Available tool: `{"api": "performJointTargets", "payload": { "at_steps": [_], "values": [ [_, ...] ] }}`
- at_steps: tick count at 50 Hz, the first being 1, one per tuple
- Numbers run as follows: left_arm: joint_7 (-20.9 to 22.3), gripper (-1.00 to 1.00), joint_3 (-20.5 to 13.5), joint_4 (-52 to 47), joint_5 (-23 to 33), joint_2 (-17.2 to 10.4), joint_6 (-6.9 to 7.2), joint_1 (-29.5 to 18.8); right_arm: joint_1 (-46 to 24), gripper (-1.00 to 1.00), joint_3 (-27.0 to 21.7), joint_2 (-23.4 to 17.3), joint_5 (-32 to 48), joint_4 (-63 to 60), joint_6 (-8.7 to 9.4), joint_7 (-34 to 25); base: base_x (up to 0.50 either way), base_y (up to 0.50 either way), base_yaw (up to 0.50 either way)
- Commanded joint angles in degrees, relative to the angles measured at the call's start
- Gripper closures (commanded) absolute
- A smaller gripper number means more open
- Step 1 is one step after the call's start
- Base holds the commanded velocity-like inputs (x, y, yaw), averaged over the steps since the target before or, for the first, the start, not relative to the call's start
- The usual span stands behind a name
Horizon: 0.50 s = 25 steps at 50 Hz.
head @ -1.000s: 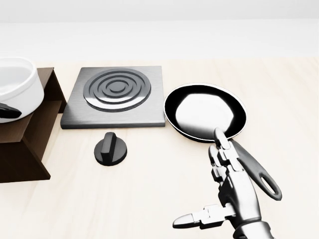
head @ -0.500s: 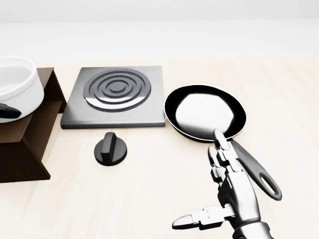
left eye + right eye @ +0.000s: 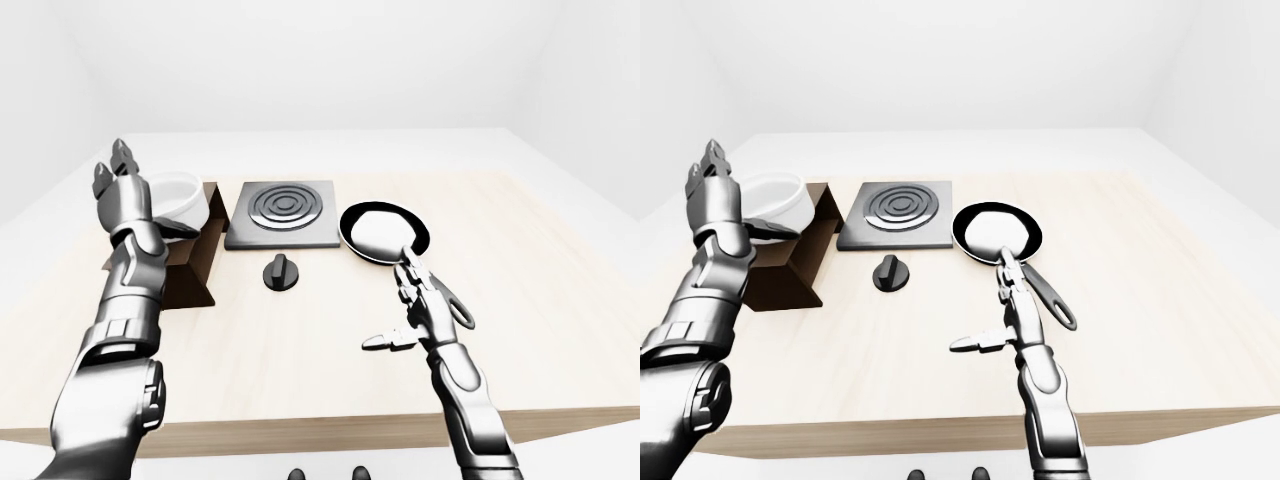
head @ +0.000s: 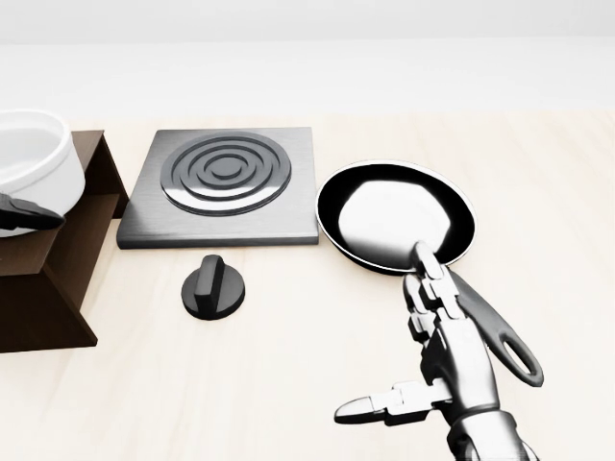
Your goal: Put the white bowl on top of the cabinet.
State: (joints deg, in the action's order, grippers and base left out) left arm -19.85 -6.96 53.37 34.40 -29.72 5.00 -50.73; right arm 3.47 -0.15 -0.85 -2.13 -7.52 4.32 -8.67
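Bowl's sitting upright on the cabinet, your left hand beside it, nothing gripped.

No readable text or labels anywhere. White bowl rests rim-up on top of the dark brown cabinet at the left of the right-eye view; it's round, so no long axis to call. Your left hand stands at the bowl's left side, fingers splayed upward, one fingertip lying across the bowl wall in the head view — can't tell if it touches. Your right hand hovers over the table, fingers straight, thumb out sideways, holding nothing, just over the frying pan handle. Hob plate and black knob lie between cabinet and pan.
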Motion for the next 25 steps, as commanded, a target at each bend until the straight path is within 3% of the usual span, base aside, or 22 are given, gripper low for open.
{"api": "performJointTargets", "payload": {
  "at_steps": [1, 8, 17, 25],
  "values": [
    [9.88, -1.00, -1.35, -27.99, 4.45, 4.52, 0.00, 12.78, -6.16, -1.00, -2.27, -0.45, -0.07, 6.83, -0.66, 2.30, 0.00, 0.00, 0.00],
    [15.31, -1.00, -1.57, -43.91, 8.95, 9.28, 0.00, 20.85, -9.19, -1.00, -3.14, -1.18, -0.67, 10.53, -1.09, 3.32, 0.00, 0.00, 0.00],
    [15.75, -1.00, -1.50, -50.98, 11.13, 13.53, 0.00, 25.02, -10.79, -1.00, -3.45, -1.64, -0.80, 9.73, 0.25, 4.64, 0.00, 0.00, 0.00],
    [16.52, -1.00, 1.29, -57.58, 11.18, 18.75, 0.00, 30.15, -11.58, -1.00, -3.36, -1.74, -0.31, 7.15, 0.68, 5.60, 0.00, 0.00, 0.00]
  ]
}}
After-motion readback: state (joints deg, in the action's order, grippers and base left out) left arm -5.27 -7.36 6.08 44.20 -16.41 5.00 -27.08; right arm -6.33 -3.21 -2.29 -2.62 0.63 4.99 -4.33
